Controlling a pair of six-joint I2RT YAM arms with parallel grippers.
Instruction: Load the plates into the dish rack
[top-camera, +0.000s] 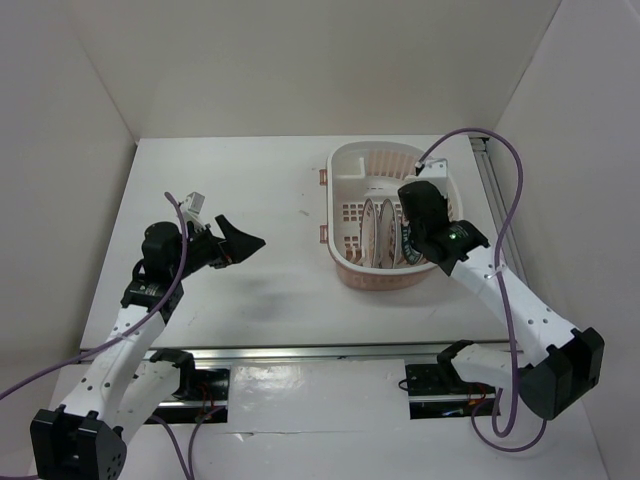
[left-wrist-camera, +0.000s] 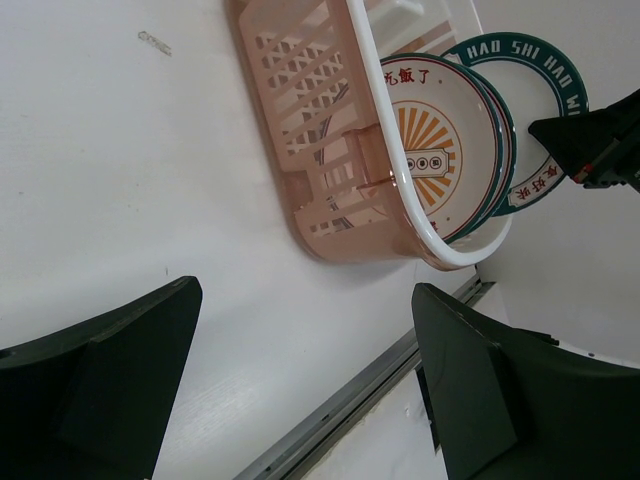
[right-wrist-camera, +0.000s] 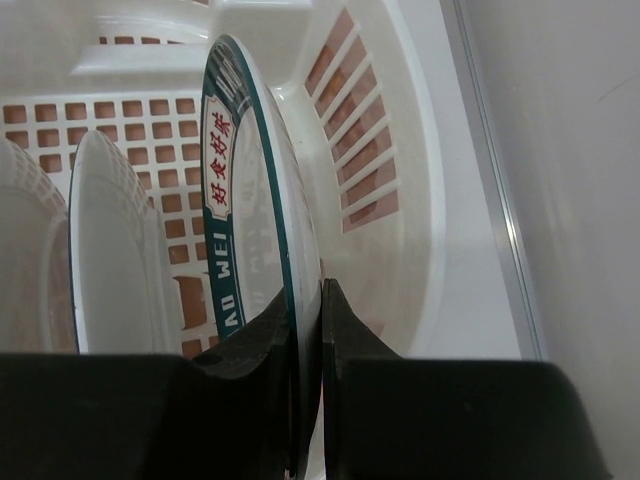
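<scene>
1. The right gripper (right-wrist-camera: 308, 292) is pinched on the rim of the green-rimmed plate (right-wrist-camera: 255, 190) — it stands on edge inside the dish rack (right-wrist-camera: 390, 130), reaching straight ahead of the fingertips.
2. Its faces run parallel to the two other plates (right-wrist-camera: 110, 250), upright just left of the pincer.
3. The left gripper (top-camera: 243, 243) hangs spread and empty, the rack well off ahead — the right arm is nearer.

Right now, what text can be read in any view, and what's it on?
"HAO SHI HAO W": white letters on the green-rimmed plate rim, left wrist view.
"AO WEI": same rim, right wrist view.
"飯了": red, on the sunburst plate; the character before it is cut off by the dish rack.
Red characters in the green rim's white panels: "好食好味".
</scene>
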